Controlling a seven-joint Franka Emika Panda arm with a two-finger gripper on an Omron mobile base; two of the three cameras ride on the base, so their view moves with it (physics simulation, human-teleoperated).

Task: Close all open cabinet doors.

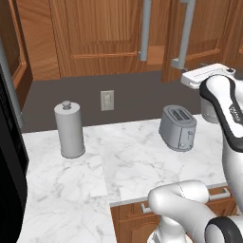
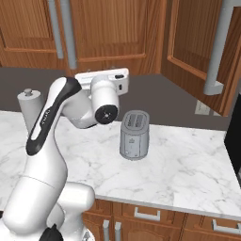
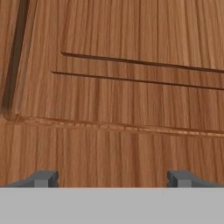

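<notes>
You have one cabinet door (image 2: 197, 47) above the toaster (image 2: 134, 134) ajar, not yet shut; your gripper (image 3: 112, 178) faces its wood, spread wide, empty.

The left base view looked forward and down from behind the arm's left side, over the marble counter (image 1: 71, 185) toward the cabinet doors (image 1: 99, 35) at the far wall. The right base view looked at the same counter (image 2: 188, 164) from the right side. Both shared the toaster (image 1: 178, 128) (image 2: 134, 135), the paper towel holder (image 1: 69, 129) (image 2: 29, 107) and the arm. The hand view sat very near a wooden door panel (image 3: 122, 100), facing it squarely, with the gripper (image 3: 113, 178) at its bottom.
</notes>
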